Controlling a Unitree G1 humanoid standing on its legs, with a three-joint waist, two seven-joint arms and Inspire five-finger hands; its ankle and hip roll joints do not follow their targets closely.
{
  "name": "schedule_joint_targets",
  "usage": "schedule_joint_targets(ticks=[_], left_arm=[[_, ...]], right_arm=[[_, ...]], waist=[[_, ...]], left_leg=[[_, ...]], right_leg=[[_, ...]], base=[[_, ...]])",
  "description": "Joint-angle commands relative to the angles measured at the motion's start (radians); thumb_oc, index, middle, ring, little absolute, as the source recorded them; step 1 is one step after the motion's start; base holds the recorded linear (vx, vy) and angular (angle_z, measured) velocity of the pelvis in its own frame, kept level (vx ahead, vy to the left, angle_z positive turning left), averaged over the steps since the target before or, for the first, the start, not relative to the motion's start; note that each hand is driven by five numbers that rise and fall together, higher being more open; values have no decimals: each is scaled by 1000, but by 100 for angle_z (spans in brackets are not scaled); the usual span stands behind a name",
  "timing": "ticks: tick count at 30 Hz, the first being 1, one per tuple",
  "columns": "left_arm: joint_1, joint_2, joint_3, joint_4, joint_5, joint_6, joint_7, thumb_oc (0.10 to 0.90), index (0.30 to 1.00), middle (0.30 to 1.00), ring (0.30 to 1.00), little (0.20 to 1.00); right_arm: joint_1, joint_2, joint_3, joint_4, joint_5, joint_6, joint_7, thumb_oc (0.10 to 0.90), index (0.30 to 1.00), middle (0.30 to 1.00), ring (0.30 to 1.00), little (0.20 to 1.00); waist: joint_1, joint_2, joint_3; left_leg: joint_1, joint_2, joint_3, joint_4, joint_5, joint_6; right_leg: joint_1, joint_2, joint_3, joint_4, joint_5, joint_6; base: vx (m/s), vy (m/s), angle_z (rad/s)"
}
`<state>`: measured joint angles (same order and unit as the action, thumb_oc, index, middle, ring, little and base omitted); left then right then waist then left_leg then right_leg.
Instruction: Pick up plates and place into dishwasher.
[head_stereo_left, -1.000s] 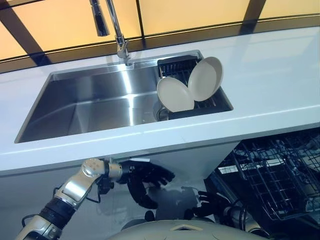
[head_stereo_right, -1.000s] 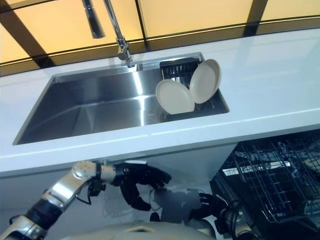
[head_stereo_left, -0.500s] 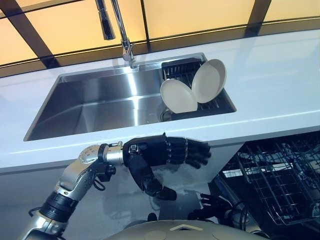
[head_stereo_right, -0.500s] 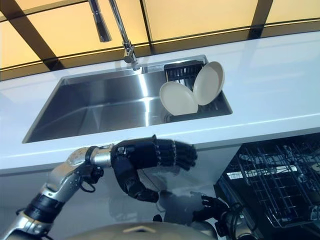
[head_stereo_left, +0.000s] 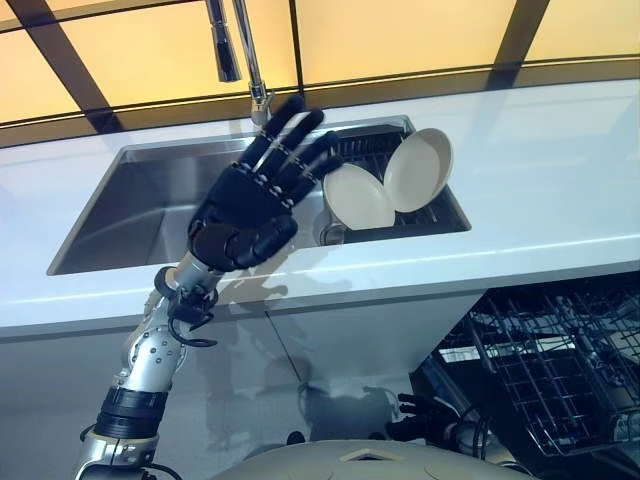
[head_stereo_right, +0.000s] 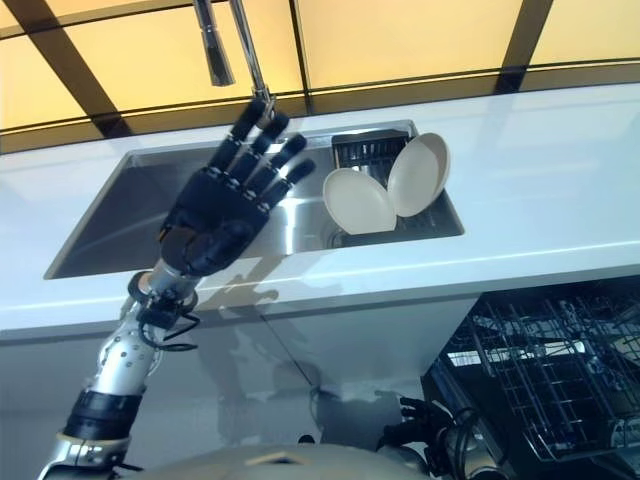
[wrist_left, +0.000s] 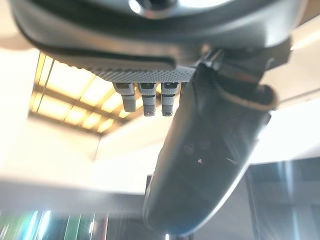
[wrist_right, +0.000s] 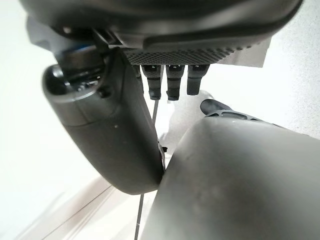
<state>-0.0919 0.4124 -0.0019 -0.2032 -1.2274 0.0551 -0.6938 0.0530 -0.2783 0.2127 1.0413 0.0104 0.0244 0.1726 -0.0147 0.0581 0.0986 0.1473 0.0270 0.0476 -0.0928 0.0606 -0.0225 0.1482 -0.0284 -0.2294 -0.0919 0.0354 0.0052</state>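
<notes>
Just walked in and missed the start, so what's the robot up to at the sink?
The robot is reaching its left hand, fingers spread open, up over the sink beside two cream plates standing in a black rack at the sink's right end. Nothing is held yet. The right hand hangs low beside the open dishwasher rack.

Open sink basin (head_stereo_left: 180, 200) left of plates (head_stereo_left: 385, 185); faucet (head_stereo_left: 245, 60) stands behind.
</notes>
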Motion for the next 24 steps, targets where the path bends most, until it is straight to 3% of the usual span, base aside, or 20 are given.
schedule_joint_targets(ticks=[1, 6, 7, 10, 17, 22, 24], left_arm=[[-176, 48, 76, -79, -20, -96, 125, 800, 900, 900, 900, 900], [-240, 112, 99, -59, 51, -112, 228, 800, 900, 900, 900, 900], [-286, 174, 118, -29, 101, -131, 302, 800, 900, 900, 900, 900], [-342, 260, 134, 17, 175, -168, 367, 800, 900, 900, 900, 900], [-506, 421, 119, 175, 320, -218, 528, 800, 900, 900, 900, 900], [-688, 573, 37, 353, 558, -206, 653, 800, 900, 900, 900, 900], [-782, 636, -39, 430, 551, -183, 664, 800, 900, 900, 900, 900]], right_arm=[[7, 39, 47, 25, 5, 1, -5, 800, 900, 900, 900, 900], [2, 40, 52, 22, 5, 10, -8, 800, 900, 900, 900, 900], [0, 35, 54, 27, 6, 6, -5, 800, 900, 900, 900, 900], [-2, 23, 55, 26, 4, 10, 5, 800, 900, 900, 900, 900], [-16, 0, 74, 37, 19, 12, 17, 800, 900, 900, 900, 900], [-36, -19, 100, 58, 33, 13, 26, 800, 900, 900, 900, 900], [-43, -22, 107, 66, 42, 13, 24, 800, 900, 900, 900, 900]], waist=[[3, -22, -7], [2, -18, -14], [0, -15, -18], [-4, -10, -24], [-14, 3, -32], [-25, 18, -40], [-28, 23, -41]], left_leg=[[25, -83, 20, 6, -123, 51], [25, -84, 22, 6, -123, 51], [24, -83, 25, 6, -123, 50], [23, -81, 31, 6, -121, 46], [21, -77, 45, 6, -116, 40], [21, -74, 61, 6, -114, 36], [19, -73, 66, 6, -112, 36]], right_leg=[[0, 7, 4, 57, -78, 49], [1, 8, 2, 57, -81, 48], [1, 9, 2, 55, -82, 49], [1, 12, 3, 54, -83, 51], [-5, 17, 6, 56, -83, 50], [-4, 21, 9, 54, -85, 51], [-6, 22, 9, 55, -84, 52]], base=[[0, 0, 0], [0, 0, 0], [0, 0, 0], [0, 0, 0], [0, 0, 0], [0, 0, 0], [0, 0, 0]])
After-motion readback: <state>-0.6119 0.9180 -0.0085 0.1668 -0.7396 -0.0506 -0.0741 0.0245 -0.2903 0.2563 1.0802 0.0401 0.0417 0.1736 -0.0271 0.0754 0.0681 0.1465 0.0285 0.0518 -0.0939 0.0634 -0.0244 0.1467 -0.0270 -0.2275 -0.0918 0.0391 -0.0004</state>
